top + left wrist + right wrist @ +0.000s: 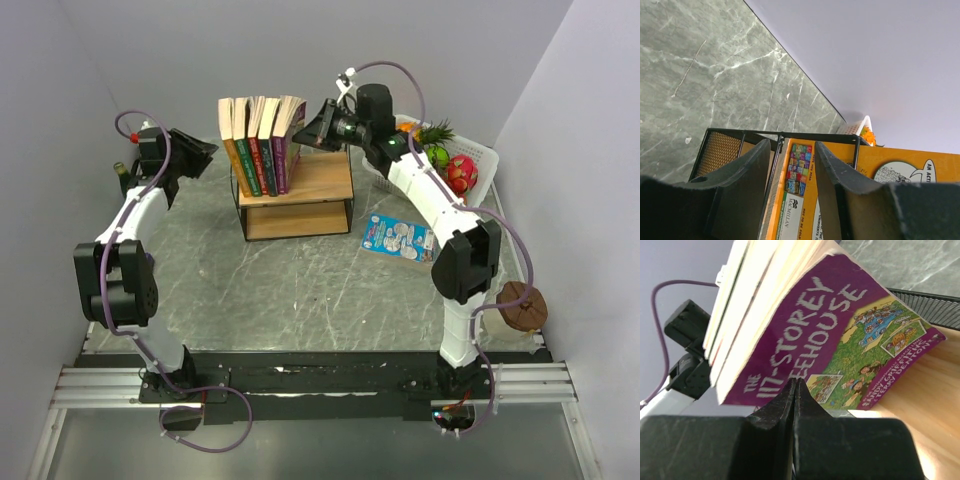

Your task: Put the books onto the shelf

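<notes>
Several books (262, 145) stand upright in a row on the top board of the shelf (310, 185), leaning slightly. My right gripper (310, 128) is shut, with its tip against the cover of the outermost purple book (840, 325). In the right wrist view the right gripper (795, 382) holds nothing, and the wooden board (930, 405) lies below. My left gripper (203, 155) hovers left of the row, open. In the left wrist view the left gripper (792, 145) frames the orange book (805, 200) and the shelf's wire frame (740, 132) beyond it. A pale patterned book (398, 238) lies flat on the table.
A white basket (480, 158) with fruit stands at the back right, close behind the right arm. A brown round object (522, 305) sits at the table's right edge. A small green thing (122, 172) stands at the left wall. Walls close in on three sides.
</notes>
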`<state>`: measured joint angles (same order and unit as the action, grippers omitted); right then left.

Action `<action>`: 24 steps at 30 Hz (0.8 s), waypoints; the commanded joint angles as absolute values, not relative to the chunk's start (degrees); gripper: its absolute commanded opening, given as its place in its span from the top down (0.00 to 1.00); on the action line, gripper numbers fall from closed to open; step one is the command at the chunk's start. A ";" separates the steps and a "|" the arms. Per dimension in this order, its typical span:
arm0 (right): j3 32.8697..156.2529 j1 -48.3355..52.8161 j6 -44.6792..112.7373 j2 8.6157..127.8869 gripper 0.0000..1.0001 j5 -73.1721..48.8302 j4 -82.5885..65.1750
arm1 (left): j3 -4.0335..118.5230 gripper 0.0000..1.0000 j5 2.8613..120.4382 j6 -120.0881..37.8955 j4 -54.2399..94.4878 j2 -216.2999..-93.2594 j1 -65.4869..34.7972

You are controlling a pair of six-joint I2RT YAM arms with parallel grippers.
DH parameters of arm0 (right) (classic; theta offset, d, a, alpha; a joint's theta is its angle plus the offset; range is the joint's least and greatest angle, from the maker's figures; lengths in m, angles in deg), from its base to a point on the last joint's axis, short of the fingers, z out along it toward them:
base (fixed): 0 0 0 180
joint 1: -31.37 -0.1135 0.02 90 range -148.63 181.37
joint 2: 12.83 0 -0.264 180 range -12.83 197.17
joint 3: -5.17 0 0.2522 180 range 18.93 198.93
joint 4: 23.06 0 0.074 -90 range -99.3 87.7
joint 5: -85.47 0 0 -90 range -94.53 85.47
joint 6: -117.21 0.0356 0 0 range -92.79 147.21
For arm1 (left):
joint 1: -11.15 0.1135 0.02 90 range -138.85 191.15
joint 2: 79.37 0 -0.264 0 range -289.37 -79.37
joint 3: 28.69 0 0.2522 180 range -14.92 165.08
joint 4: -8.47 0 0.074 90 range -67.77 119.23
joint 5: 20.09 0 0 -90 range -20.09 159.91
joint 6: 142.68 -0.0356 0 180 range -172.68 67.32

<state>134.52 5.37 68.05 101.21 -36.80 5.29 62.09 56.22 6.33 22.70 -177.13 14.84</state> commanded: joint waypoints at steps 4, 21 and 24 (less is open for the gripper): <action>132.31 6.41 66.59 95.54 0.99 -35.64 2.83 | 61.37 0.53 55.23 5.95 21.52 -173.94 14.85; 100.25 6.14 57.72 68.31 0.63 -11.22 3.44 | 56.27 0.26 74.03 3.57 36.82 -163.93 18.53; 94.44 5.09 55.70 61.28 0.45 -7.62 3.62 | 55.21 0.19 78.34 4.10 39.71 -160.77 18.45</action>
